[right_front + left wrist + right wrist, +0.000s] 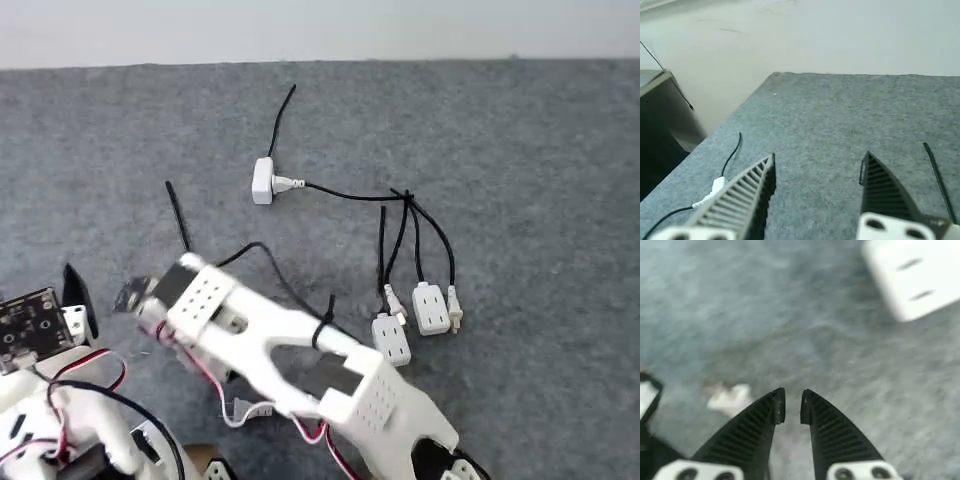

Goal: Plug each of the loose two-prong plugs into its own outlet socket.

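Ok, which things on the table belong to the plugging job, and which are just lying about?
Job: far white plastic outlet socket, a white plug at it; white outlet socket nearest the white arm; white outlet socket beside that; loose white two-prong plug between those sockets; second loose white plug outside them; black cords.
Lying about: nothing on the grey felt table.

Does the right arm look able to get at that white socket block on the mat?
Probably yes: the right pincer hangs over bare mat, the socket block just ahead, nothing between them.
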Controlling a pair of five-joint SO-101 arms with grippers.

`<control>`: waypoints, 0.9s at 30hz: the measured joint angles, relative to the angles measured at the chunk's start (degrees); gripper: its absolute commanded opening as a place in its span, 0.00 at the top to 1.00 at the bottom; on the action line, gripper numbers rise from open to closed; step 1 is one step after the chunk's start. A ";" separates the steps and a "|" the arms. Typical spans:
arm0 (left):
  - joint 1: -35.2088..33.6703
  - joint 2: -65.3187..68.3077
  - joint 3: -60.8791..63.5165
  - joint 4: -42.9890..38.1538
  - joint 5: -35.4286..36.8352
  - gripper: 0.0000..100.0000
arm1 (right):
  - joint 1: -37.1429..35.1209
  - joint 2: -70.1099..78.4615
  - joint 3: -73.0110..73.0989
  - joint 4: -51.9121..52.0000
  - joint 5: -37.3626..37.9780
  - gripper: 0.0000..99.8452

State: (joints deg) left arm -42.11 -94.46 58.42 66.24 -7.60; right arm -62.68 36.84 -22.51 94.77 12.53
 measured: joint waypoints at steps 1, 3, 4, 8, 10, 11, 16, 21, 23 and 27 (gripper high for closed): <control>-0.62 0.00 -1.05 0.00 -0.79 0.73 | -1.05 0.00 0.00 1.14 -0.26 0.93; -2.81 -0.09 -3.52 0.00 -2.64 0.73 | -3.08 0.00 0.00 3.25 -0.35 0.93; -3.96 -0.09 -4.92 0.00 -3.34 0.73 | -3.87 -0.09 0.00 4.13 -0.35 0.93; -6.95 -0.09 -10.73 0.00 -5.71 0.73 | -5.54 -1.85 0.00 5.80 -0.35 0.93; -7.03 -0.09 -13.01 0.00 -7.12 0.73 | -5.63 -4.13 0.62 5.80 -0.35 0.93; -7.30 -0.09 -13.98 0.00 -7.56 0.73 | -5.71 -5.54 2.11 5.89 -0.09 0.93; -7.38 -0.09 -19.25 0.97 -8.09 0.73 | -6.95 -12.04 8.44 5.89 0.35 0.93; -7.38 -0.18 -27.96 3.69 -8.09 0.73 | -6.95 -14.33 12.22 5.89 0.35 0.88; -7.38 -0.18 -31.30 5.01 -8.62 0.73 | -6.77 -14.33 12.31 5.89 1.23 0.84; -7.38 -0.26 -37.98 8.09 -10.37 0.73 | -6.86 -14.33 12.31 5.89 2.55 0.83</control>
State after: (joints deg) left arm -49.49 -94.73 20.44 74.33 -17.98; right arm -69.54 22.51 -10.20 100.66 15.08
